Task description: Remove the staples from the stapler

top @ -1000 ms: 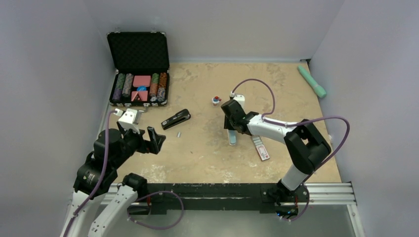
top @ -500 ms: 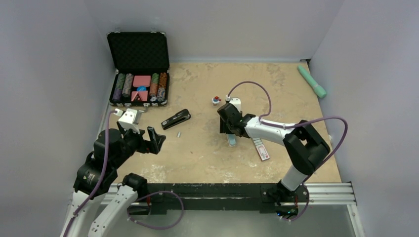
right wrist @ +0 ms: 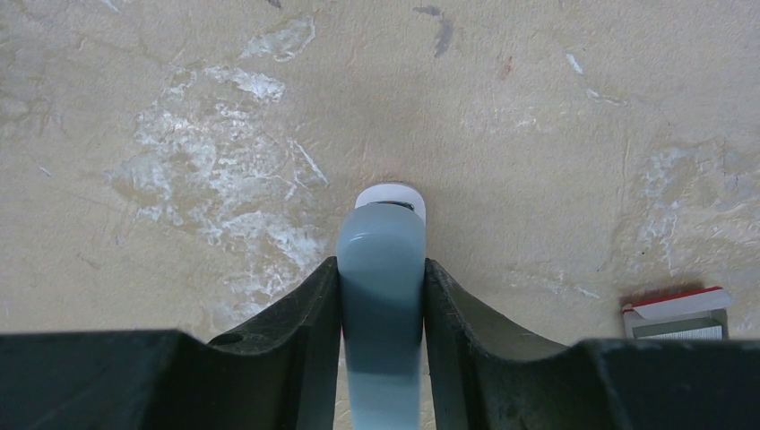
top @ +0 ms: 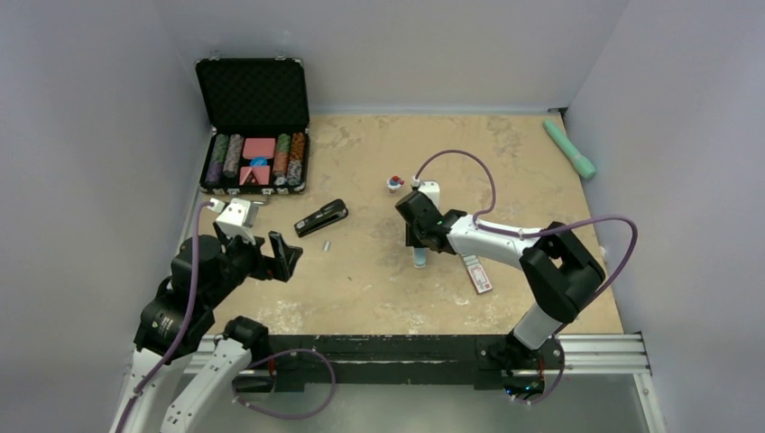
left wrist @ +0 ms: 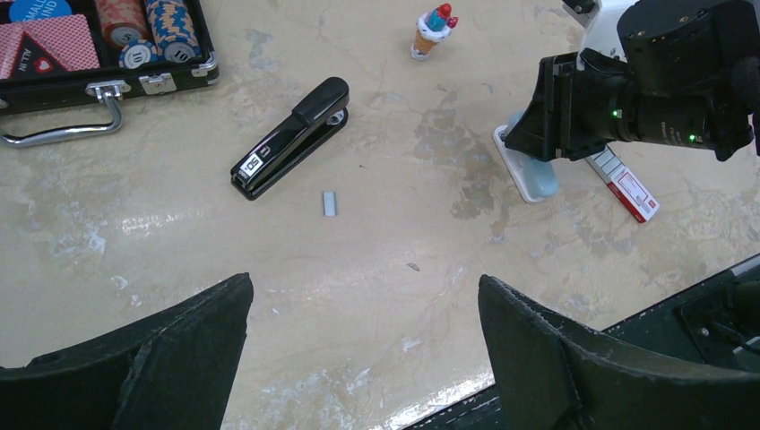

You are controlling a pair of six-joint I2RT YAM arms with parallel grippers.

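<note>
The black stapler (top: 322, 217) lies closed on the table left of centre; it also shows in the left wrist view (left wrist: 290, 139). A tiny silvery strip of staples (top: 327, 244) lies loose just in front of it, also in the left wrist view (left wrist: 330, 203). My left gripper (top: 281, 258) is open and empty, held above the table's near left part, short of the staples. My right gripper (top: 417, 240) is shut on a pale blue-grey bar (right wrist: 381, 269), whose tip reaches the table at centre (top: 419, 260).
An open black case (top: 254, 161) of poker chips and cards stands at the back left. A small red-topped figure (top: 394, 183) stands at centre back. A red-and-white packet (top: 476, 271) lies right of the bar. A green tool (top: 569, 149) lies far right.
My right gripper has moved a little towards the front with the blue-grey bar in it. The left arm, stapler and staples have not moved.
</note>
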